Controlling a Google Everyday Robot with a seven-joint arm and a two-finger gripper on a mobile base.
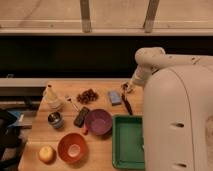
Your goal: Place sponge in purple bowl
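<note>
**Reaching for the sponge, grasp not yet made**

My pincer [128, 88] hangs at the far right of the bench [101, 154], well above the wood and just beside the sponge [114, 97], a little behind it and to its right. Whether the pincer is open or closed I cannot tell from here. The sponge lies flat on the bench and, as far as I can make out, nothing holds it. I judge the step in hand to be the approach, with pick-up, carry and drop all left to do.

The purple bowl [98, 121] stands near the sponge, towards the front of the bench and slightly left, with its mouth up and nothing visible inside. The carry should therefore be short.

Next I must bring the pincer squarely over the sponge, come down and close across it. A slim dark object [126, 104] lies just beside the sponge on the right, close to where I would descend, so I need to keep clear of it. Then I lift and swing over the purple bowl, minding the flat black piece [81, 116] at its left rim and the green tray [127, 141] to its right. The orange bowl [72, 147] stands further forward and is the wrong target.
</note>
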